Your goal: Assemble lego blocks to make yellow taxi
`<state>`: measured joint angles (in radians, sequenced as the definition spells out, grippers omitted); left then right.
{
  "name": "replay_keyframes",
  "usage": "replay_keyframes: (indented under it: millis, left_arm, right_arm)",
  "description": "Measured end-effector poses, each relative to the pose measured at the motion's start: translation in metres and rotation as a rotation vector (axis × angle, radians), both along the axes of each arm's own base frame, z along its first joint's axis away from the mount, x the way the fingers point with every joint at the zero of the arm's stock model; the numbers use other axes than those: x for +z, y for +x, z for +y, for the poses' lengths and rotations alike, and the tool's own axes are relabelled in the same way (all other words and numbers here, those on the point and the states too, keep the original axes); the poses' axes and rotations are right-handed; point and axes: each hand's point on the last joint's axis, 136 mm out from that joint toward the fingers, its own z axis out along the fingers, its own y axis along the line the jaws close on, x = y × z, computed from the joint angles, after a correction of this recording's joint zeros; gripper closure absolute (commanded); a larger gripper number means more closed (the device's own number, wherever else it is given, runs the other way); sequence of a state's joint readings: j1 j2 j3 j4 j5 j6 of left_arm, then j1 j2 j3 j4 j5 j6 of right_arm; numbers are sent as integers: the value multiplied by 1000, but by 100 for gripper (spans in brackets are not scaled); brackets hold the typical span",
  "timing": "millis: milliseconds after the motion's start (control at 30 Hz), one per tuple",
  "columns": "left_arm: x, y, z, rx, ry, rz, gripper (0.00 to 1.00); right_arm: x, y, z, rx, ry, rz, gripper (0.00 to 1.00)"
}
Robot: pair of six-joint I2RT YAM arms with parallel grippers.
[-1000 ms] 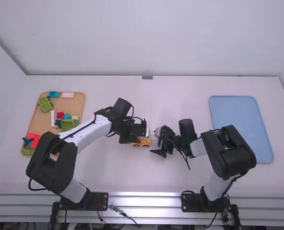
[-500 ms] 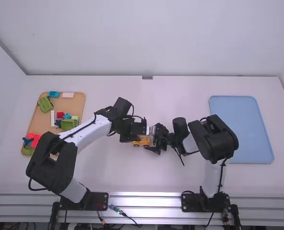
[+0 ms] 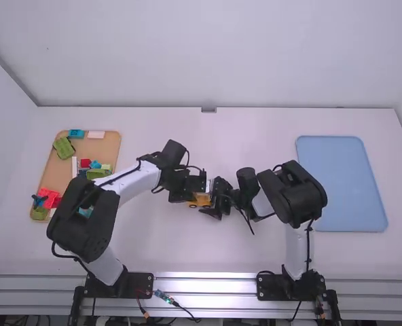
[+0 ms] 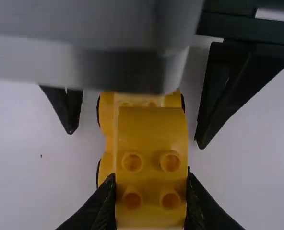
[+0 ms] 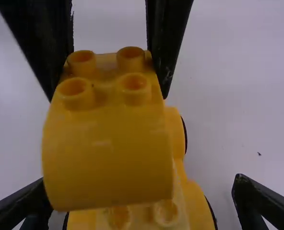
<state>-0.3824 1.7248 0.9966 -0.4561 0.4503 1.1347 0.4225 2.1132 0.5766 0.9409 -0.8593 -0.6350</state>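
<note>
White worktop [image 3: 255, 255], pale wall [image 3: 214, 54] behind it. Taxi is mid-worktop, between my two arms: yellow wheeled base [image 5: 192, 206] with dark wheels, upright, and over it a yellow block [image 4: 151, 163] with a rounded end and four studs. Can't tell whether block and base are fully joined. My left gripper [image 3: 194, 195] has its jaws clamped on the yellow block, one on each side. My right gripper [image 3: 206, 198] has its jaws apart, straddling the base, one on either side; can't tell if either touches it. Farther out, left of the left gripper: tan tray [image 3: 96, 151] with loose pieces. Teal block [image 3: 76, 134] and pink piece [image 3: 96, 134] at its far end, green block [image 3: 64, 147] near them, long white piece [image 3: 74, 168] and small red block [image 3: 85, 163] around the middle, bigger red piece [image 3: 49, 197] toward the near end, partly over a darker piece. Blue tray [image 3: 343, 183] lies flat on the right side, beyond the right arm [image 3: 293, 197].
</note>
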Motion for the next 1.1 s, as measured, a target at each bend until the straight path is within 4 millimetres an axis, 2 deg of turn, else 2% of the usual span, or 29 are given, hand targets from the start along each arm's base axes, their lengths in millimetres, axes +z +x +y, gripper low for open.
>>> replay_keyframes:
  millis: [200,300,400,533,633,833,1100]
  left_arm:
    - [6,9,11,28,-64,9,99]
    - [8,4,15,11,-98,30,99]
    - [11,-2,13,-27,-130,44,99]
    - [15,1,6,-52,-166,15,98]
    - [14,3,3,-58,-178,10,98]
    - [0,-1,1,-63,-164,49,98]
    - [0,-1,-2,-75,-161,38,99]
  right_arm:
    - [0,0,0,1,1,1,19]
    - [0,0,0,1,2,0,25]
    - [0,0,0,1,1,1,32]
    - [0,0,0,1,1,1,39]
    - [0,0,0,2,2,1,41]
    - [0,0,0,2,2,1,41]
    - [0,-1,0,5,2,6,40]
